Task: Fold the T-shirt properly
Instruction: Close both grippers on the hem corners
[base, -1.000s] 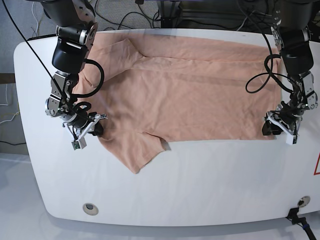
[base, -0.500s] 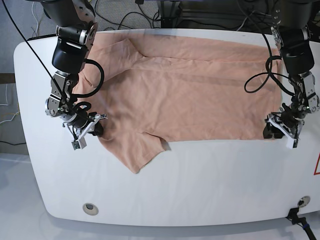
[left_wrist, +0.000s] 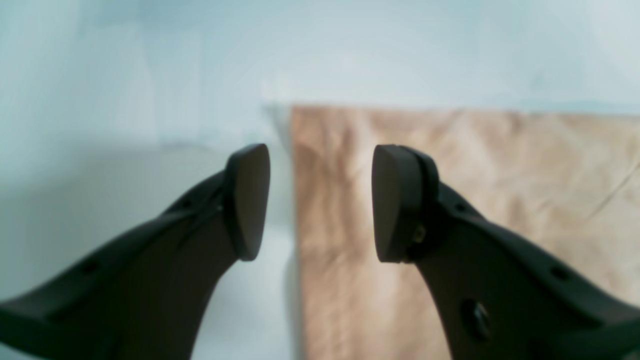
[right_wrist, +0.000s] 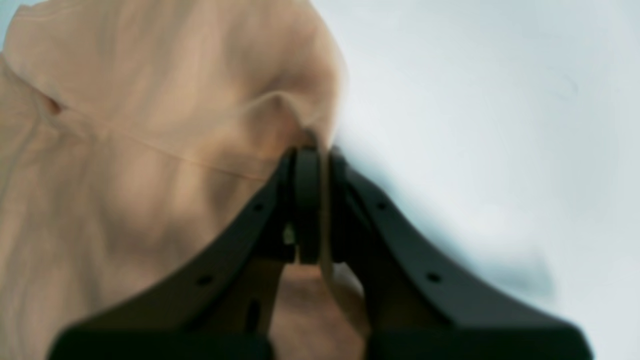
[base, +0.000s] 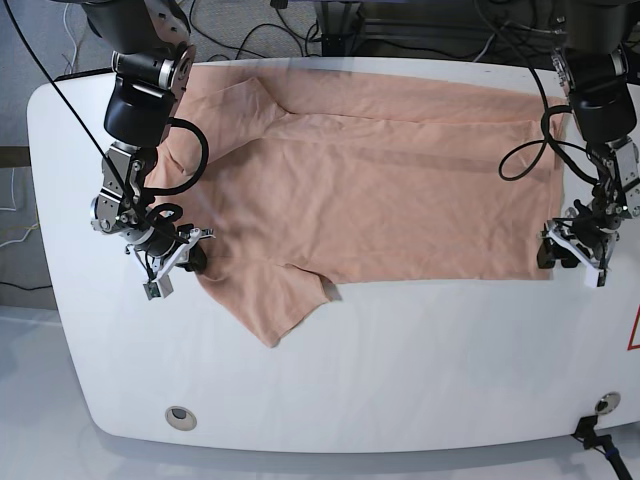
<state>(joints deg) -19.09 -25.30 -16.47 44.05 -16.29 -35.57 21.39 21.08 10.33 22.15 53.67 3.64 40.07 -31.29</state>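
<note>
— Where's the T-shirt (base: 370, 190) right now?

— Spread across the far half of the white table (base: 400, 360), one short sleeve (base: 270, 300) splayed toward the near edge on the left. My right gripper (right_wrist: 312, 205) is pinched tight on a fold of fabric at the sleeve's left side. In the wrist view, cloth bunches up between the closed pads.

— And your other hand?

— My left gripper (left_wrist: 320, 202) is partly open with nothing in it, pads (left_wrist: 247, 200) astride the shirt's straight hem edge (left_wrist: 295, 225): one over bare table, one over cloth.

— What worries you?

— I judge three risks. If I pull with the right while the left holds nothing, the whole shirt may drag left instead of folding, and that hem corner (base: 545, 272) would skew. If the left closes from where it hangs, it might catch only the very edge, or miss the lower layer. And my right pinch looks shallow, so a quick lift could let the fabric slip out and the sleeve flop crooked.
</note>
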